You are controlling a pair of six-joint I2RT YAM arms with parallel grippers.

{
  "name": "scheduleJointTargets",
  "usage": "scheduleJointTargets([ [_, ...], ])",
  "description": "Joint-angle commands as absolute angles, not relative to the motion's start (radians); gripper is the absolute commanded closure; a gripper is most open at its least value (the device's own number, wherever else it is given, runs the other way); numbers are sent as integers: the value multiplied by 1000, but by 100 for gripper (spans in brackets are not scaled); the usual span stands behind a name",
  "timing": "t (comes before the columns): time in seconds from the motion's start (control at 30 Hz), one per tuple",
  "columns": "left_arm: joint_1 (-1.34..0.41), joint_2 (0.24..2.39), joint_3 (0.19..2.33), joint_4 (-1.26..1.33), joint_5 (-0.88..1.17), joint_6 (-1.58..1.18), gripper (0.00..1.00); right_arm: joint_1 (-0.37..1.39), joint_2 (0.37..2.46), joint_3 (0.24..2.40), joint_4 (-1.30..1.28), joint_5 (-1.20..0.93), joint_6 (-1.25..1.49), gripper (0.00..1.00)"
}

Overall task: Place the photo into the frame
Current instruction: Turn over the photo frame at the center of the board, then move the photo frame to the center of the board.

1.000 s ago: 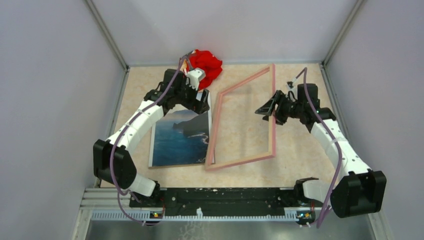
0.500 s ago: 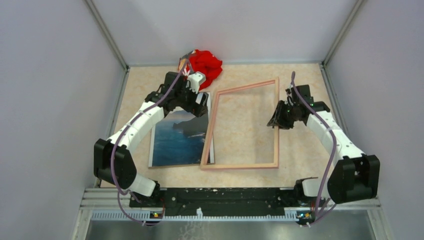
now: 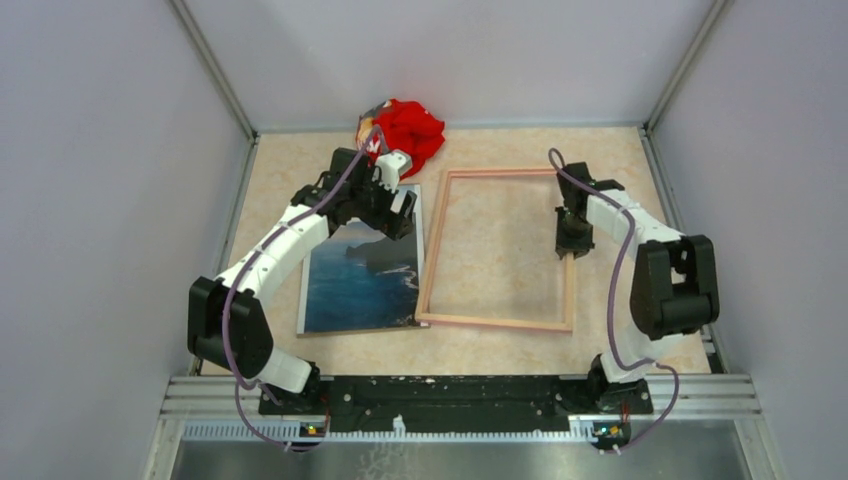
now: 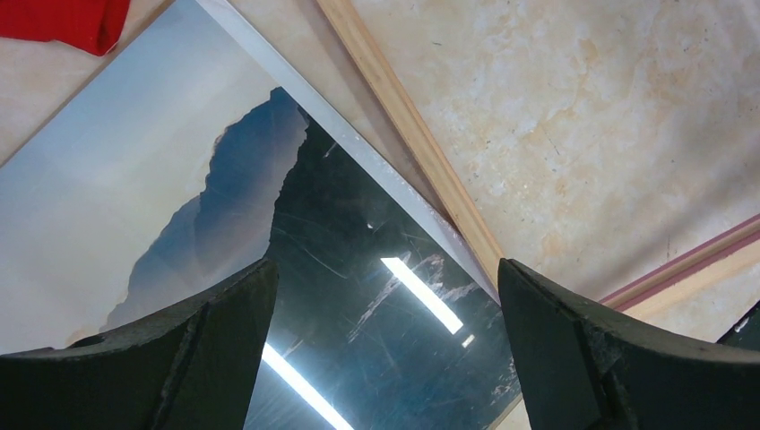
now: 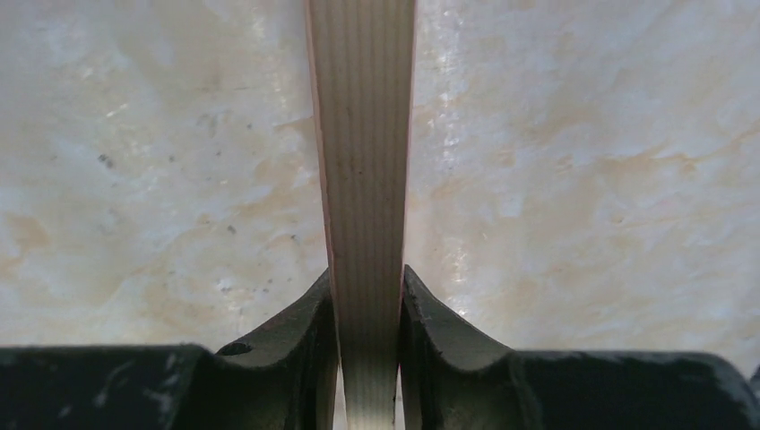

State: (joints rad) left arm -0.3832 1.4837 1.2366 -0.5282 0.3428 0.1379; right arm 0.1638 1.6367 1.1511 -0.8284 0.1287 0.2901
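My right claw (image 5: 367, 279) is closed on the right rail of the thin rectangular light-wood picture frame (image 3: 495, 322), I think to steady it flat on the beige marbled worktop (image 3: 500, 250) just beside the large rectangular mountain-and-sea photo print (image 3: 360, 285), above which my left claw (image 4: 385, 269) hovers open.

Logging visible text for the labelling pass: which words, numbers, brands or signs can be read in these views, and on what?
None can be read. The photo shows only landscape, the frame is bare wood in the wrist views, and the red cloth carries no legible mark at this size.
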Motion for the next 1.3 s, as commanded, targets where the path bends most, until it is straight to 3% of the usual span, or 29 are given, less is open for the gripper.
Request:
scheduleJointTargets([
  [0.0, -385, 1468, 1220, -526, 347, 162, 2, 202, 1721, 1224, -854, 384, 261, 77],
  [0.2, -384, 1480, 1214, -547, 349, 181, 2, 239, 1835, 1262, -872, 520, 270, 71],
  [0.37, -384, 1480, 1205, -553, 353, 200, 2, 250, 1860, 1263, -862, 564, 290, 44],
  [0.6, -382, 1483, 1215, -592, 359, 221, 2, 261, 1807, 1329, -877, 623, 334, 31],
  [0.73, -344, 1482, 1226, -606, 356, 219, 2, 373, 1695, 1394, -824, 534, 391, 22],
  [1.0, -108, 1526, 1271, -672, 394, 233, 2, 695, 1809, 1514, -695, 373, 585, 24],
  [1.27, -13, 1473, 1204, -678, 329, 301, 2, 833, 2062, 1680, -665, 342, 647, 28],
])
